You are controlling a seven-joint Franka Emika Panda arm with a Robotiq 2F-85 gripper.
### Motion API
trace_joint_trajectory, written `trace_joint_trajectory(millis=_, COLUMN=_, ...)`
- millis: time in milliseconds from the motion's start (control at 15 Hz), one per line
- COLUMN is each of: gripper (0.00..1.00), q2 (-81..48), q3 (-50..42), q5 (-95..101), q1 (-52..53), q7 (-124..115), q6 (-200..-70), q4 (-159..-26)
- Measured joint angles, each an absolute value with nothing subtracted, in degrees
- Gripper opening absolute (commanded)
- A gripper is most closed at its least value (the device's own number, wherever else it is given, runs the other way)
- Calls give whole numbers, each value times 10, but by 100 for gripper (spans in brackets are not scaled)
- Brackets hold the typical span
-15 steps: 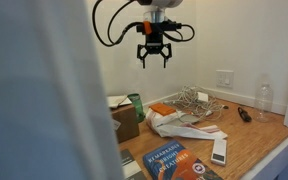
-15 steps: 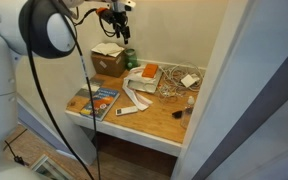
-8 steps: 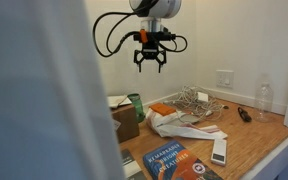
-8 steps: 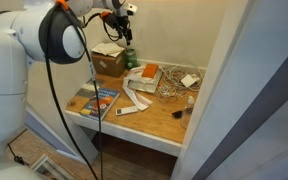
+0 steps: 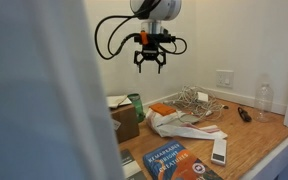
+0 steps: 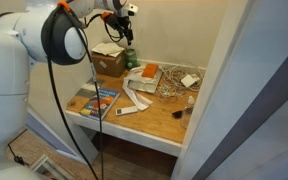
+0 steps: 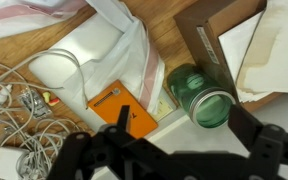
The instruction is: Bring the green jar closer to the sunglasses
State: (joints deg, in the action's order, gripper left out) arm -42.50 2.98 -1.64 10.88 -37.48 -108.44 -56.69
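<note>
The green jar (image 5: 136, 107) stands upright on the wooden table beside a cardboard box, near the back wall; it also shows in an exterior view (image 6: 131, 60). In the wrist view I look down into its open mouth (image 7: 199, 93). My gripper (image 5: 151, 63) hangs high above the jar, open and empty; it also shows in an exterior view (image 6: 125, 34) and in the wrist view (image 7: 184, 128), where its dark fingers (image 7: 124, 120) frame the jar. The sunglasses (image 5: 243, 114) lie far from the jar near the table's other end, and they also show in an exterior view (image 6: 183, 113).
A cardboard box (image 5: 124, 122) with papers stands right next to the jar. An orange packet (image 7: 119, 106), a white plastic bag (image 5: 174, 122) and tangled cables (image 5: 194, 100) lie mid-table. Books (image 5: 169, 160), a white remote (image 5: 220, 150) and a clear bottle (image 5: 264, 96) are also there.
Between one second and half a second ago the arm shifted a little sideways and the gripper sank slightly. The gripper is moving now; the jaws stay open.
</note>
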Motion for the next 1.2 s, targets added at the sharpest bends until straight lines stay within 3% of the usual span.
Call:
trace_joint_trajectory(millis=667, gripper=100, q2=-586, q3=30, q5=-26, q1=108, q7=-335, q6=-1242, q4=-460)
trace_joint_trajectory(millis=1200, gripper=100, q2=-685, q3=34, q5=-39, q1=114, q7=-322, q6=-1285, q4=-356)
